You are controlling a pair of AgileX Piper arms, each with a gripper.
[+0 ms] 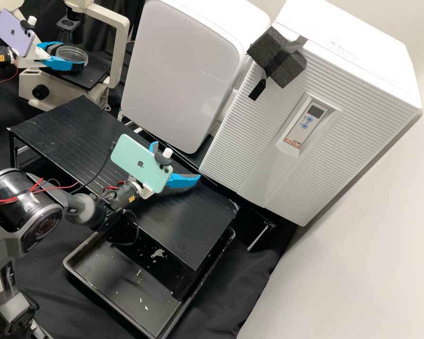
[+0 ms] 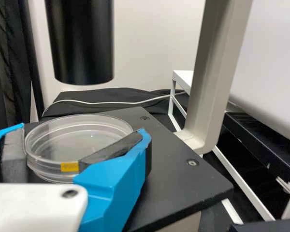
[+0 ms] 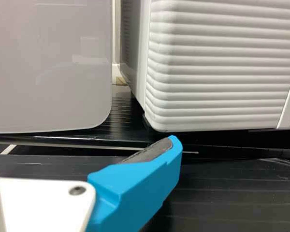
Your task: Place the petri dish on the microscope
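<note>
Your left tool [image 2: 82,129], opened to dish width, grips the petri dish [image 2: 70,167] at the microscope stage [image 2: 186,181]; right tool [image 1: 175,160] is wide open, empty. Placing step seems in hand: settle level, then release.

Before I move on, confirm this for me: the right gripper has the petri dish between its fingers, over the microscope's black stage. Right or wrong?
Wrong side: the left gripper has the petri dish between its fingers, as the left wrist view shows. The rest stands: it is over the black stage of the microscope.
</note>
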